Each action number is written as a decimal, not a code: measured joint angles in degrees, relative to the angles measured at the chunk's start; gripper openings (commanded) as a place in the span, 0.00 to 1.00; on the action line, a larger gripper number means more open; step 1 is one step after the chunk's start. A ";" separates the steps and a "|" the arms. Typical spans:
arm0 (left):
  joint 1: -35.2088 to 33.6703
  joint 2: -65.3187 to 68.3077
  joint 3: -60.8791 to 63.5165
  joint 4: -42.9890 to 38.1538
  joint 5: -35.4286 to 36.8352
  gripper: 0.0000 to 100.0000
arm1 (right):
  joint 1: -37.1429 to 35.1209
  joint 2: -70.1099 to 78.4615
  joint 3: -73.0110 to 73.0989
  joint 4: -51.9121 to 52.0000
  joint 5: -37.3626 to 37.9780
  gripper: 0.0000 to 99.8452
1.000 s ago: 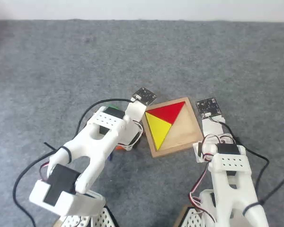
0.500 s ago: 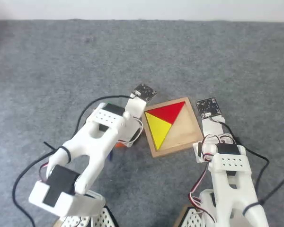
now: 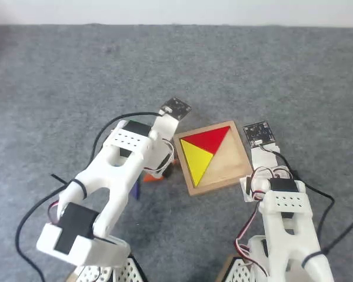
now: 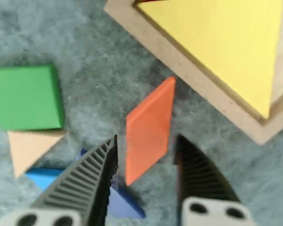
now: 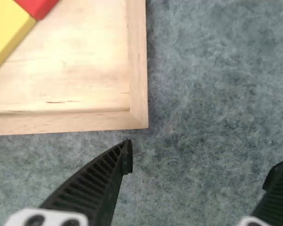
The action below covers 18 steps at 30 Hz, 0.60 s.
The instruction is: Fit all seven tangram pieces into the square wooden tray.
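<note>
Orange parallelogram (image 4: pixel 148 129) between parted jaws of left tool (image 4: pixel 146 143), near tray (image 4: pixel 188 66).

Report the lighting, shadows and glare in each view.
High view: soft, even light, no hard shadows, no glare on the tray. Left wrist view: soft, even light, no dark shadow around the orange piece or along the tray's wall. Right wrist view: flat light, a faint shadow along the tray's outer edge, no glare on the wood.

Counted: one tray (image 3: pixel 221 182); one yellow triangle (image 3: pixel 195 161), one red triangle (image 3: pixel 210 138); one orange parallelogram (image 4: pixel 148 129); one green square (image 4: pixel 26 97); one tan triangle (image 4: pixel 28 146).
</note>
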 measured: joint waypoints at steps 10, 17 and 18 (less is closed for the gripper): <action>-1.41 0.00 -0.97 0.00 -23.21 0.22 | 0.00 0.00 0.00 0.00 0.00 0.43; -1.93 0.09 1.85 -4.66 -26.90 0.22 | 0.00 0.00 0.00 0.00 0.00 0.43; -1.58 0.09 2.99 -5.71 -26.90 0.22 | 0.00 0.00 0.00 0.00 0.00 0.43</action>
